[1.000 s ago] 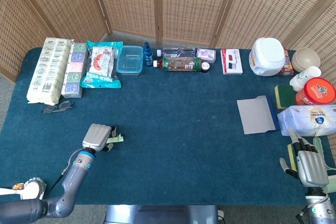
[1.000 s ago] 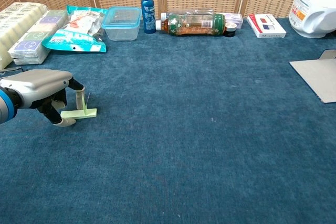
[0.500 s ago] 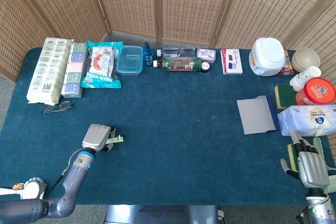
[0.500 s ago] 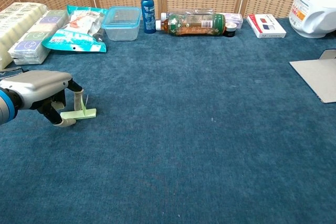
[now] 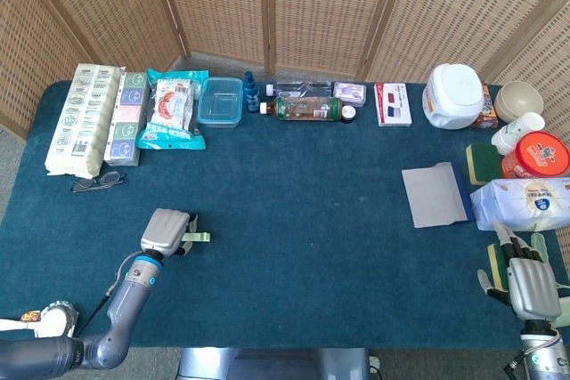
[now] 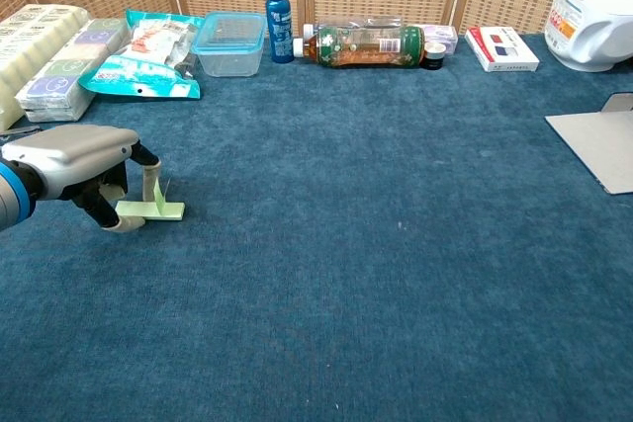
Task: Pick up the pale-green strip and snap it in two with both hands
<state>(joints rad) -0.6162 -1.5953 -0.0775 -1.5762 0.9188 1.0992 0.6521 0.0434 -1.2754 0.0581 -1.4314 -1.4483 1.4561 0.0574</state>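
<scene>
Down at the near-left of the blue table: left hand set low over the cloth, palm down, forearm running back toward the near-left corner. Fingers curled in, thumb below them, pinching one end of the pale-green strip. Strip poking out to the right of the hand, thin, level with the cloth, with an upright fin on it; from the chest view, impossible to tell whether lifted clear or just touching the surface. Strip in one piece, short, pale against the dark blue.

Over at the near-right edge: right hand hovering palm down, fingers straight and pointing toward the far side, slightly apart, holding nothing. Out of the chest view altogether. Just beside a yellow-green sponge, and close to the white tissue pack beyond the fingertips.

Well apart from each other, the two hands, with the whole width of the table between them.

Along the far edge: blue spray bottle, clear plastic box, a bottle lying on its side, white plastic jug. Grey sheet lying flat at the right. Spectacles at the left, beyond the left hand.
</scene>
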